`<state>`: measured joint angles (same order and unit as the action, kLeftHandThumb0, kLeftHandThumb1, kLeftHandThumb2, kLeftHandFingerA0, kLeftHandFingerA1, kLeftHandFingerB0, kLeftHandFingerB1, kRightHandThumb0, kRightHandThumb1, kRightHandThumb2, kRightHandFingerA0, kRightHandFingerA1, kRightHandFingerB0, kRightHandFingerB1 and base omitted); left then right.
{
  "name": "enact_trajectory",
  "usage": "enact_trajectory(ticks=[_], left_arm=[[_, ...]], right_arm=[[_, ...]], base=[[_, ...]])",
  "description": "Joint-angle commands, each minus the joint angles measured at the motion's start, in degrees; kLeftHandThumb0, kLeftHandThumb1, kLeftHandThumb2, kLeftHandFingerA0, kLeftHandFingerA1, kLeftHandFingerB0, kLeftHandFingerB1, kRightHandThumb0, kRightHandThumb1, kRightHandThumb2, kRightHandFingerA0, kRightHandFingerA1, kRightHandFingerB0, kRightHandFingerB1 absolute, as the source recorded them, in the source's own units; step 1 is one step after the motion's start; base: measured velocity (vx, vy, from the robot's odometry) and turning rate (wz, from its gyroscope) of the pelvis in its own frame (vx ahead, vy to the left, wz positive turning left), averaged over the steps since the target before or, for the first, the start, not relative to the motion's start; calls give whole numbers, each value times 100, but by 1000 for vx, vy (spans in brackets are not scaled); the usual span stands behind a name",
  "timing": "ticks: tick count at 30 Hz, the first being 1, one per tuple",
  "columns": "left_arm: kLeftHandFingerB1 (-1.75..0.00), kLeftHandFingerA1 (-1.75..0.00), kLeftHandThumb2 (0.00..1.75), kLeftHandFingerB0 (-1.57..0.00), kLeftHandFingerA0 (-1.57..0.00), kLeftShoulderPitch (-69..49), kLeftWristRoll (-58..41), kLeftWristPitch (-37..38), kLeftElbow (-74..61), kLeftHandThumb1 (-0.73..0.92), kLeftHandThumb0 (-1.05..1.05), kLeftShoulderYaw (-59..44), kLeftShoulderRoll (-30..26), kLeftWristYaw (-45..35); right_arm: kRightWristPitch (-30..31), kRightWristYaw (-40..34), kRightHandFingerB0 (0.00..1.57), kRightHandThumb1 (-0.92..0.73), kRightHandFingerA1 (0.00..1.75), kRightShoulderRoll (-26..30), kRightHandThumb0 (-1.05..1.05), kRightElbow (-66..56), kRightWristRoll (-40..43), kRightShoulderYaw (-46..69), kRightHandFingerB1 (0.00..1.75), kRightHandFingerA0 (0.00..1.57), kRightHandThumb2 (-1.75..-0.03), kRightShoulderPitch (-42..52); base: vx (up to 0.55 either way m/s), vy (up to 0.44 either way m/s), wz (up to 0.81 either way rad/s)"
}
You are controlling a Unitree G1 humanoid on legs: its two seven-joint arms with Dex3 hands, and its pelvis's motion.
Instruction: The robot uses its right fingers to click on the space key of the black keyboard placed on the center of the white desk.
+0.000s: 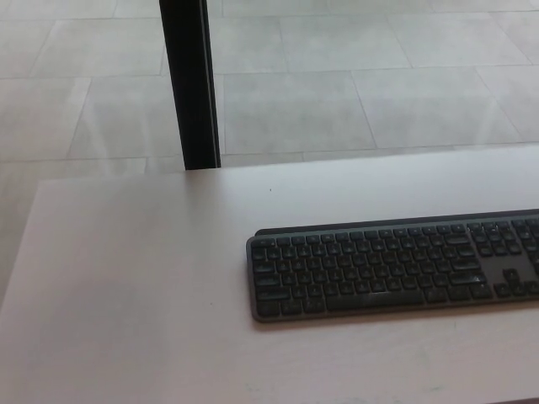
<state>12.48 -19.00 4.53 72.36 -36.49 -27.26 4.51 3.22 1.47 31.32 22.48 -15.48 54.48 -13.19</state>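
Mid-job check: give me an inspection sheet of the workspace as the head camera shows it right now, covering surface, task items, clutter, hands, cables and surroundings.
Surface: white desk, bare apart from a tiny dark speck near its far edge.
Job's things: black keyboard lies flat toward the desk's right, its right end cut off by the picture edge; space key in the front row, nothing on it.
Clutter: nothing seen.
Hands: neither robot hand in view.
Cables: nothing seen.
Surroundings: pale tiled floor beyond the desk; black vertical post behind the far edge.
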Motion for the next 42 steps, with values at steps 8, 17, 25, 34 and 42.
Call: enact_trajectory(ticks=[8,17,25,34,42], left_arm=[[-55,-67,61,-55,-68,-204,-59,128,1,70,-51,-30,-203,-171],[-55,-66,60,-58,-71,-154,-57,79,48,69,-50,-41,-199,-83],[-57,-66,61,-56,-69,-192,-14,117,47,70,-51,-4,-185,-59],[-55,-67,61,-55,-68,-137,-11,89,26,69,-52,19,-174,35],[-53,-68,61,-52,-67,-108,-56,14,39,69,-50,0,-175,5]], right_arm=[[1602,-1855,74,-39,161,-1373,-28,1413,3127,3528,106,95,-91,15],[1623,-1379,51,-43,90,-1898,-46,904,2740,3042,73,78,-65,131],[1746,-1395,51,-33,91,-2060,-37,650,2749,2634,78,83,-70,200],[1756,-1341,58,-38,115,-2402,-35,233,3046,1636,73,87,-64,702],[1692,-1595,52,-41,87,-2340,-35,292,3371,1182,69,77,-62,919]], base=[[0,0,0],[0,0,0],[0,0,0],[0,0,0],[0,0,0]])
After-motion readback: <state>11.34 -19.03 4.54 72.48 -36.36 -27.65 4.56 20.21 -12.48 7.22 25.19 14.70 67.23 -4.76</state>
